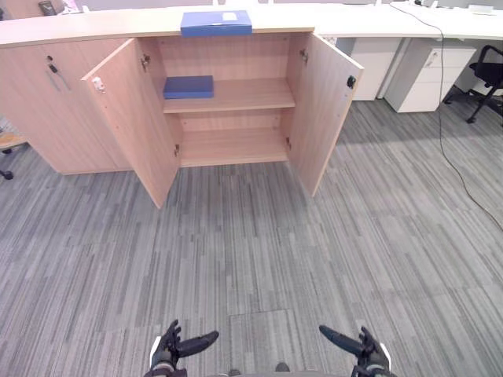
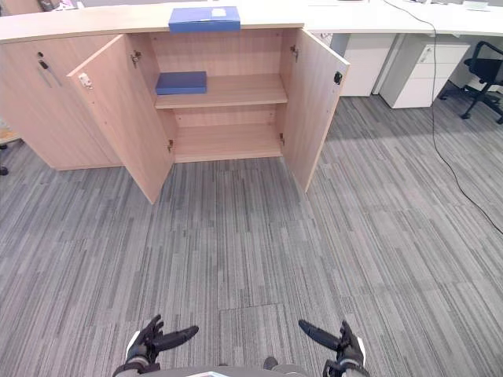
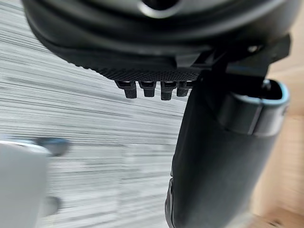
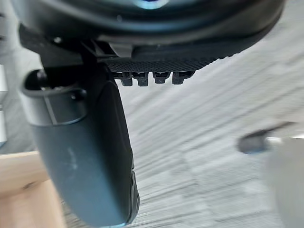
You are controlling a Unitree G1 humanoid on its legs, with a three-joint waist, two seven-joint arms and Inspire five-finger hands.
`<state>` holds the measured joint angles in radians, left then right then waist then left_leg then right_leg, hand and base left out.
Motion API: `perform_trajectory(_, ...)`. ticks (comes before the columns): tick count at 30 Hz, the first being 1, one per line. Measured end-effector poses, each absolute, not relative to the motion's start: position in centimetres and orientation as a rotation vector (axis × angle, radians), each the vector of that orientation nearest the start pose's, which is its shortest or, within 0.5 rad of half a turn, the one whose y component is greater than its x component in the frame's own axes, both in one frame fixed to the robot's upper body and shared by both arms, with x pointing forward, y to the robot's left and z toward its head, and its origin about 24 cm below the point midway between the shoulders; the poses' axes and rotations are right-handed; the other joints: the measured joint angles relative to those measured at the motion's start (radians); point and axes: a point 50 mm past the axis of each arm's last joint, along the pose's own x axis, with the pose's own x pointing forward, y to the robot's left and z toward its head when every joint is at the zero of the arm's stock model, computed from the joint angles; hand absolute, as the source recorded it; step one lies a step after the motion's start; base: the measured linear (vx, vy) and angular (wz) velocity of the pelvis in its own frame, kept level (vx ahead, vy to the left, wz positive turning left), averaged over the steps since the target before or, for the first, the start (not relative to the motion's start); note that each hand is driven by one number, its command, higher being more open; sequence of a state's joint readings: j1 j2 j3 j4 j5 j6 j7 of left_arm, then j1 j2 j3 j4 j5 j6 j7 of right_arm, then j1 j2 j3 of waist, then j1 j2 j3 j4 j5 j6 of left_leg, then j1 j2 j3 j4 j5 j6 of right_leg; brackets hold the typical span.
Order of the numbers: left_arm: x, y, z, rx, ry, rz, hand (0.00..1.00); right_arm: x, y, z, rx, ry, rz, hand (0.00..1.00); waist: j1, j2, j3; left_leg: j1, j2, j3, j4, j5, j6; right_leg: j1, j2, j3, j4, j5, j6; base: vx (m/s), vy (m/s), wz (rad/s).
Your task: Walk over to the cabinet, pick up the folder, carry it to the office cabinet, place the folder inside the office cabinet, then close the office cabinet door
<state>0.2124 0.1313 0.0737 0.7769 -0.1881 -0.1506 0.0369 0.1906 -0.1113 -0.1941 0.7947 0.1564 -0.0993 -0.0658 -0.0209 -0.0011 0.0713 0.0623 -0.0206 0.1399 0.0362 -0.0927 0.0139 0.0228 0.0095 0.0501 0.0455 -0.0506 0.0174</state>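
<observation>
A wooden office cabinet (image 1: pixel 251 96) stands ahead across the grey carpet with both doors swung open. One blue folder (image 1: pixel 216 23) lies on the counter directly above it. A second, darker blue folder (image 1: pixel 189 86) lies flat at the left end of the upper shelf inside; the lower shelf is bare. My left hand (image 1: pixel 174 345) and right hand (image 1: pixel 363 345) hang low, far from the cabinet, both open and empty with thumbs pointing inward. The left wrist view shows my left hand's thumb (image 3: pixel 213 161) over carpet, and the right wrist view my right hand's thumb (image 4: pixel 90 156).
The left door (image 1: pixel 134 118) and right door (image 1: pixel 322 110) jut out toward me. A closed cabinet section (image 1: pixel 39 102) adjoins on the left. White drawer units (image 1: pixel 424 75) and a black office chair (image 1: pixel 489 78) stand at the right, where a thin black cable (image 1: pixel 452 157) trails over the carpet.
</observation>
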Motion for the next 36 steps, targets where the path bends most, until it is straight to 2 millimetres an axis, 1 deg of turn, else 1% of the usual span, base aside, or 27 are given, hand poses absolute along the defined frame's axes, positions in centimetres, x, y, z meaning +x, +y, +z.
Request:
perform_trajectory(2, 11.2, 22.2, -12.9, -0.051, 0.783, 0.302, 1.00, 11.0, -23.5, -13.1, 0.046, 0.830, -0.402, 1.00, -0.001, 0.000, 0.008, 0.011, 0.000, 0.003, 0.000, -0.004, -0.006, 0.015, -0.001, 0.000, -0.008, 0.001, 0.001, 0.07, 0.026, -0.02)
perform_trajectory(4, 11.4, 22.4, -12.7, -0.050, 0.771, 0.308, 1.00, 11.8, -23.4, -12.9, 0.009, 0.815, -0.373, 1.00, -0.005, 0.001, 0.030, 0.018, -0.001, 0.004, 0.000, -0.006, -0.008, 0.026, -0.003, -0.001, -0.015, 0.001, 0.001, 0.02, 0.009, 0.00)
perform_trajectory(7, 11.2, 22.4, -12.8, -0.049, 0.775, 0.309, 1.00, 12.3, -23.4, -12.6, -0.032, 0.798, -0.346, 1.00, -0.005, 0.003, 0.052, 0.016, -0.002, 0.005, 0.000, -0.008, -0.011, 0.024, -0.003, 0.000, -0.017, 0.001, 0.001, 0.00, 0.000, 0.00)
perform_trajectory(8, 11.1, 22.4, -12.8, -0.050, 0.778, 0.310, 1.00, 12.5, -23.5, -12.4, -0.047, 0.792, -0.337, 1.00, -0.005, 0.005, 0.056, 0.011, -0.001, 0.007, 0.005, -0.013, -0.018, 0.019, -0.003, 0.002, -0.017, 0.001, 0.001, -0.01, -0.003, -0.06)
perform_trajectory(10, 10.8, 22.4, -12.9, -0.050, 0.784, 0.313, 1.00, 12.7, -23.8, -12.3, -0.062, 0.786, -0.333, 1.00, -0.005, 0.009, 0.059, -0.010, 0.002, 0.013, 0.030, -0.029, -0.017, 0.007, -0.002, 0.008, -0.016, 0.001, 0.001, -0.01, 0.003, -0.09)
perform_trajectory(12, 10.7, 22.4, -12.9, -0.051, 0.785, 0.315, 1.00, 13.3, -24.5, -11.8, -0.091, 0.766, -0.328, 1.00, 0.001, 0.020, 0.070, -0.052, 0.014, 0.034, 0.100, -0.071, -0.012, -0.013, 0.004, 0.026, -0.009, 0.001, 0.002, -0.01, 0.019, -0.24)
perform_trajectory(15, 10.5, 22.5, -12.8, -0.058, 0.782, 0.325, 1.00, 14.5, -24.9, -11.1, -0.136, 0.731, -0.305, 1.00, 0.005, 0.031, 0.080, -0.099, 0.031, 0.064, 0.165, -0.114, -0.001, -0.044, 0.015, 0.056, 0.000, 0.001, 0.004, 0.01, 0.040, -0.35)
perform_trajectory(16, 10.9, 22.5, -12.6, -0.057, 0.764, 0.324, 1.00, 15.1, -24.8, -10.9, -0.148, 0.718, -0.293, 1.00, 0.006, 0.032, 0.092, -0.118, 0.038, 0.070, 0.194, -0.134, 0.003, -0.054, 0.019, 0.062, 0.005, -0.001, 0.007, 0.04, 0.044, -0.22)
perform_trajectory(17, 11.0, 22.5, -12.5, -0.057, 0.759, 0.324, 1.00, 15.2, -24.8, -10.9, -0.149, 0.715, -0.290, 1.00, 0.006, 0.032, 0.093, -0.122, 0.039, 0.072, 0.200, -0.137, 0.003, -0.057, 0.020, 0.063, 0.007, -0.003, 0.010, 0.05, 0.049, -0.16)
perform_trajectory(18, 11.4, 22.5, -12.2, -0.059, 0.740, 0.322, 1.00, 15.7, -24.7, -10.7, -0.149, 0.705, -0.286, 1.00, 0.009, 0.033, 0.097, -0.142, 0.043, 0.076, 0.224, -0.154, 0.008, -0.079, 0.022, 0.069, 0.032, -0.019, 0.016, 0.07, 0.053, -0.14)
perform_trajectory(19, 11.7, 22.5, -12.0, -0.068, 0.725, 0.324, 1.00, 16.1, -24.6, -10.5, -0.149, 0.694, -0.280, 1.00, 0.011, 0.034, 0.100, -0.153, 0.043, 0.084, 0.246, -0.174, 0.011, -0.115, 0.024, 0.074, 0.101, -0.059, 0.026, 0.08, 0.054, -0.16)
perform_trajectory(20, 11.9, 22.5, -11.9, -0.071, 0.717, 0.324, 1.00, 16.2, -24.6, -10.5, -0.149, 0.691, -0.279, 1.00, 0.013, 0.034, 0.102, -0.155, 0.043, 0.088, 0.257, -0.185, 0.015, -0.135, 0.024, 0.075, 0.151, -0.086, 0.031, 0.10, 0.057, -0.20)
perform_trajectory(21, 12.1, 22.5, -11.8, -0.073, 0.705, 0.324, 1.00, 16.4, -24.5, -10.5, -0.148, 0.688, -0.277, 1.00, 0.017, 0.033, 0.108, -0.146, 0.039, 0.095, 0.276, -0.210, 0.024, -0.182, 0.023, 0.065, 0.272, -0.135, 0.045, 0.12, 0.062, -0.13)
perform_trajectory(22, 12.4, 22.5, -11.6, -0.070, 0.695, 0.324, 1.00, 16.6, -24.3, -10.4, -0.150, 0.683, -0.269, 1.00, 0.017, 0.034, 0.124, -0.120, 0.032, 0.090, 0.280, -0.231, 0.035, -0.245, 0.014, 0.023, 0.454, -0.168, 0.066, 0.13, 0.061, -0.04)
perform_trajectory(23, 12.5, 22.6, -11.6, -0.066, 0.692, 0.321, 1.00, 16.6, -24.2, -10.4, -0.151, 0.683, -0.263, 1.00, 0.015, 0.034, 0.135, -0.105, 0.026, 0.082, 0.280, -0.238, 0.041, -0.283, 0.007, -0.006, 0.540, -0.189, 0.068, 0.16, 0.058, 0.24)
perform_trajectory(24, 12.8, 22.6, -11.5, -0.060, 0.687, 0.314, 1.00, 16.3, -24.0, -10.6, -0.155, 0.691, -0.251, 1.00, 0.002, 0.029, 0.143, -0.072, 0.014, 0.065, 0.277, -0.256, 0.050, -0.325, -0.016, -0.057, 0.623, -0.222, 0.050, 0.16, 0.040, 0.30)
perform_trajectory(26, 13.1, 22.5, -11.4, -0.059, 0.681, 0.308, 1.00, 16.2, -23.9, -10.6, -0.159, 0.694, -0.243, 1.00, 0.000, 0.035, 0.163, -0.018, 0.011, 0.050, 0.253, -0.268, 0.055, -0.374, -0.030, -0.112, 0.606, -0.237, 0.034, 0.29, 0.030, 0.35)
perform_trajectory(27, 13.5, 22.5, -11.3, -0.059, 0.671, 0.304, 1.00, 16.2, -23.8, -10.6, -0.159, 0.694, -0.242, 1.00, -0.009, 0.041, 0.168, -0.001, 0.016, 0.030, 0.234, -0.270, 0.052, -0.411, -0.030, -0.134, 0.569, -0.236, 0.034, 0.46, -0.008, 0.66)
perform_trajectory(28, 14.3, 22.4, -10.9, -0.058, 0.648, 0.299, 1.00, 16.5, -23.8, -10.5, -0.160, 0.686, -0.239, 1.00, -0.026, 0.053, 0.187, 0.028, 0.032, -0.004, 0.203, -0.270, 0.051, -0.451, -0.027, -0.166, 0.499, -0.220, 0.026, 0.64, -0.087, 0.82)
perform_trajectory(29, 15.1, 22.2, -10.7, -0.057, 0.631, 0.291, 1.00, 16.7, -23.9, -10.4, -0.162, 0.682, -0.239, 1.00, -0.032, 0.065, 0.203, 0.062, 0.054, -0.024, 0.166, -0.268, 0.045, -0.485, -0.021, -0.193, 0.397, -0.163, 0.030, 0.60, -0.115, 0.75)
perform_trajectory(30, 15.3, 22.2, -10.6, -0.055, 0.626, 0.290, 1.00, 16.7, -23.8, -10.4, -0.162, 0.681, -0.237, 1.00, -0.034, 0.067, 0.205, 0.081, 0.062, -0.033, 0.145, -0.268, 0.029, -0.498, -0.019, -0.199, 0.328, -0.110, 0.030, 0.68, -0.162, 0.66)
perform_trajectory(31, 15.4, 22.1, -10.6, -0.051, 0.626, 0.290, 1.00, 16.6, -23.8, -10.3, -0.164, 0.678, -0.235, 1.00, -0.046, 0.067, 0.205, 0.123, 0.078, -0.057, 0.115, -0.275, -0.002, -0.506, -0.018, -0.194, 0.243, 0.017, 0.020, 0.38, -0.092, 0.56)
perform_trajectory(32, 15.3, 22.0, -10.7, -0.050, 0.630, 0.289, 1.00, 16.4, -23.8, -10.3, -0.165, 0.676, -0.237, 1.00, -0.054, 0.066, 0.205, 0.140, 0.086, -0.070, 0.112, -0.284, -0.019, -0.502, -0.023, -0.190, 0.245, 0.093, 0.015, 0.66, -0.200, 0.57)
perform_trajectory(33, 15.4, 21.7, -10.9, -0.057, 0.637, 0.284, 1.00, 16.8, -24.0, -10.0, -0.170, 0.662, -0.243, 1.00, -0.058, 0.085, 0.212, 0.157, 0.115, -0.089, 0.128, -0.285, -0.043, -0.512, -0.012, -0.210, 0.334, 0.106, -0.038, 0.63, -0.223, 0.48)
perform_trajectory(34, 15.7, 21.5, -10.8, -0.058, 0.633, 0.270, 1.00, 17.3, -24.0, -9.7, -0.160, 0.641, -0.257, 1.00, -0.068, 0.084, 0.215, 0.140, 0.120, -0.105, 0.192, -0.251, -0.100, -0.521, -0.022, -0.222, 0.412, 0.031, -0.054, 0.76, -0.269, 0.38)
perform_trajectory(35, 15.8, 21.3, -10.8, -0.062, 0.632, 0.267, 1.00, 17.5, -24.0, -9.6, -0.162, 0.636, -0.258, 1.00, -0.070, 0.084, 0.215, 0.125, 0.121, -0.104, 0.249, -0.225, -0.125, -0.508, -0.025, -0.227, 0.435, 0.004, -0.059, 0.63, -0.233, 0.40)
perform_trajectory(36, 15.6, 20.9, -11.0, -0.071, 0.639, 0.263, 1.00, 17.5, -24.0, -9.6, -0.163, 0.634, -0.258, 1.00, -0.075, 0.082, 0.217, 0.067, 0.129, -0.097, 0.449, -0.141, -0.136, -0.439, -0.027, -0.236, 0.427, -0.045, -0.062, 0.65, -0.237, 0.29)
